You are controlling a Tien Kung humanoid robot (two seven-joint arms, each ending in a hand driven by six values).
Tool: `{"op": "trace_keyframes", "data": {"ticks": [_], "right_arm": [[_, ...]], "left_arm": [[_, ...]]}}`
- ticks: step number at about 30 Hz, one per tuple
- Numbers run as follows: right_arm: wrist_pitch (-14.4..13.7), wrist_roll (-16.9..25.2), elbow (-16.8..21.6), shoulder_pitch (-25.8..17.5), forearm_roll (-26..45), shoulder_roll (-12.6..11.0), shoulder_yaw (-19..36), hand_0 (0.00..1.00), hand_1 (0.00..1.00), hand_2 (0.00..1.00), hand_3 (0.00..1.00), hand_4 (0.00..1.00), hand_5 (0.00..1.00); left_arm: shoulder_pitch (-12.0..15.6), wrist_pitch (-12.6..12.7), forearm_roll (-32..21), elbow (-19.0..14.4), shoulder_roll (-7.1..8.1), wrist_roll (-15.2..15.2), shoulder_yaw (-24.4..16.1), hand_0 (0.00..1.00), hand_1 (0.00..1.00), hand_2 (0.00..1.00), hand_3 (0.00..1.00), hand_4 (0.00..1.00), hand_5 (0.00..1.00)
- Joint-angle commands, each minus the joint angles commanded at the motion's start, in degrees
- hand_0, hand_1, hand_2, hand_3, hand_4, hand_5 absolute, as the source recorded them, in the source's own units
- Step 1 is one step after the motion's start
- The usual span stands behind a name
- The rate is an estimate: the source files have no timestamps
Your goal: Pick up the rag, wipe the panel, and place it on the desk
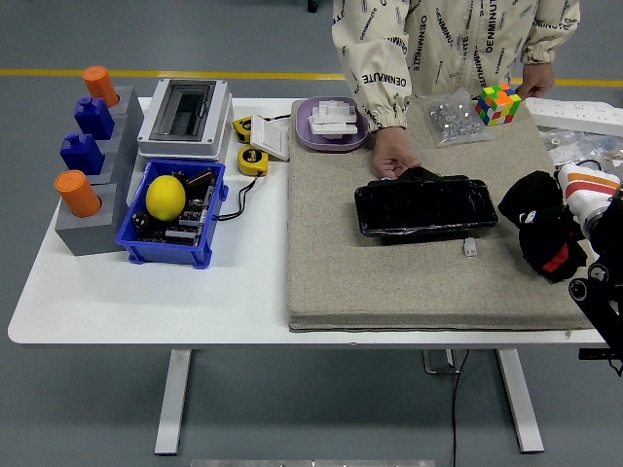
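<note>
— What does my hand (545, 233) hold?
— A black rag (527, 197), soft matt cloth.
— And the panel (425, 207)?
— Black and glossy, catching light, on a rough, matt felt-like mat (389, 282).
— The rest?
— Smooth white table (146, 292); shiny blue plastic bin (136, 245).
</note>
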Motion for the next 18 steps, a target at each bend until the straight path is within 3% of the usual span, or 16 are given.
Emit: {"op": "trace_keyframes", "data": {"ticks": [11,12,17,18], "right_arm": [[1.06,0.85,0.10,0.35,-0.05,-0.27,0.19,0.523,0.547,0.633,0.542,0.998,0.564],[1.05,0.93,0.10,0.39,-0.09,-0.30,0.26,0.589,0.596,0.679,0.640,0.998,0.583],[0.88,1.11,0.22,0.54,-0.40,-0.46,0.72,0.589,0.596,0.679,0.640,0.998,0.583],[0.82,1.13,0.24,0.60,-0.47,-0.51,0.79,0.624,0.624,0.711,0.723,0.998,0.581]], "left_arm": [[-0.16,0.01,0.25,0.01,-0.03,0.01,-0.37,0.604,0.636,0.635,0.560,0.633,0.442],[-0.17,0.01,0.26,0.01,-0.03,0.01,-0.38,0.604,0.636,0.635,0.560,0.633,0.442],[-0.20,0.01,0.32,0.03,-0.08,0.01,-0.56,0.604,0.636,0.635,0.560,0.633,0.442],[-0.21,0.01,0.33,0.04,-0.10,0.01,-0.60,0.604,0.636,0.635,0.560,0.633,0.441]]}}
